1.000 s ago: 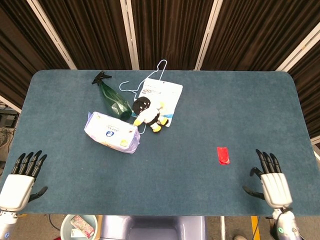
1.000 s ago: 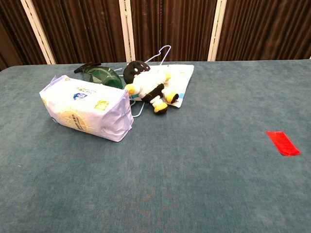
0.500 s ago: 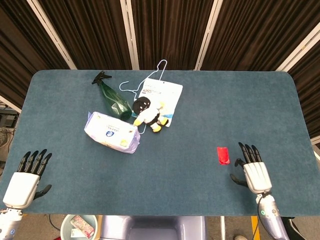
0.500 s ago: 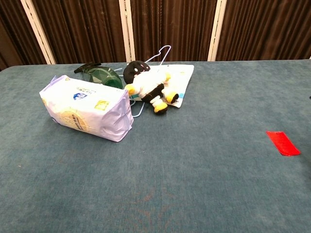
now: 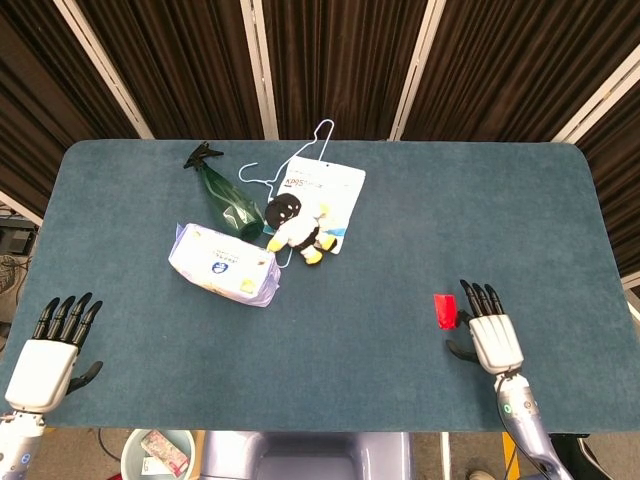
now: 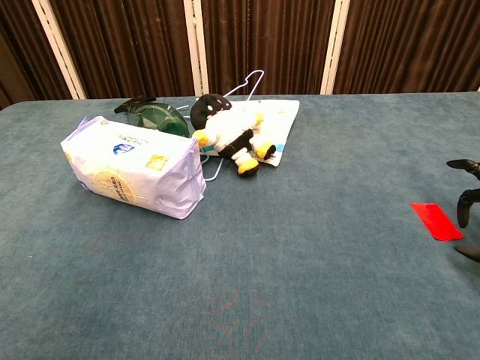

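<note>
My right hand rests open on the near right of the table, fingers spread and empty, just right of a small red card. In the chest view its dark fingertips show at the right edge beside the red card. My left hand is open and empty at the near left table edge, far from any object. A white and lilac tissue pack lies left of centre, with a black, white and yellow plush toy behind it.
A green spray bottle, a white wire hanger and a white printed pouch lie by the plush toy at the back. The blue table ends at dark curtains. A bin stands below the front edge.
My right hand has moved left and forward over the table, ending beside the red card and entering the chest view. My left hand has shifted slightly.
</note>
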Controlling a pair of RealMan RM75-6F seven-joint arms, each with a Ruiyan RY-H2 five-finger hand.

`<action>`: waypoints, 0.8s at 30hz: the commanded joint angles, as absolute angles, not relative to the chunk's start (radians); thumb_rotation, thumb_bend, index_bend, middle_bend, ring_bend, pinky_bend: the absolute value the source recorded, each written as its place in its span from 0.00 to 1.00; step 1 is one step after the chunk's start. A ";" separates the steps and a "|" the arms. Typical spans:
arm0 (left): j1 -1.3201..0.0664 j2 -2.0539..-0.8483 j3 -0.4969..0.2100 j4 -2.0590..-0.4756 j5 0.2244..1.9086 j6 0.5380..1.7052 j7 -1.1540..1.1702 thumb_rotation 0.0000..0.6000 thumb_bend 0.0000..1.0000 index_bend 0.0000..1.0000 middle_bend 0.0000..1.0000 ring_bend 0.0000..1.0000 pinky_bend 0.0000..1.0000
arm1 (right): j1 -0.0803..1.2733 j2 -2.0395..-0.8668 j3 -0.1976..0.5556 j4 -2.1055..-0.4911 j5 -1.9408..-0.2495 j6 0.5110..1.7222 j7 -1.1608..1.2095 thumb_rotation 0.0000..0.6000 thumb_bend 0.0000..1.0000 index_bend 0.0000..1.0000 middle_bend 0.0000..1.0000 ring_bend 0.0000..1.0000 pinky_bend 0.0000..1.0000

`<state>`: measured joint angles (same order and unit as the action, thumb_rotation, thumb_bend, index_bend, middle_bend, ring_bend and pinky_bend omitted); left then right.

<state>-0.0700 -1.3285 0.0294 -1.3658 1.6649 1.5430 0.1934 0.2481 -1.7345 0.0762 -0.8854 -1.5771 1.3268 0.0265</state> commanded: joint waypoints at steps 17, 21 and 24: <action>-0.088 -1.335 0.016 -1.355 1.618 1.496 0.197 1.00 0.19 0.00 0.00 0.00 0.00 | 0.296 -1.794 0.080 -0.769 -1.548 1.279 0.082 1.00 0.24 0.50 0.00 0.00 0.00; -0.090 -1.335 0.017 -1.355 1.612 1.488 0.199 1.00 0.19 0.00 0.00 0.00 0.00 | 0.303 -1.804 0.078 -0.752 -1.543 1.271 0.092 1.00 0.24 0.50 0.00 0.00 0.00; -0.091 -1.334 0.016 -1.357 1.606 1.483 0.200 1.00 0.19 0.00 0.00 0.00 0.00 | 0.307 -1.811 0.077 -0.741 -1.541 1.267 0.098 1.00 0.24 0.50 0.00 0.00 0.00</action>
<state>-0.0911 -1.3341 0.0162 -1.3562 1.6066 1.4837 0.1996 0.3053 -1.8082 0.0778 -0.7443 -1.5418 1.2683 0.0965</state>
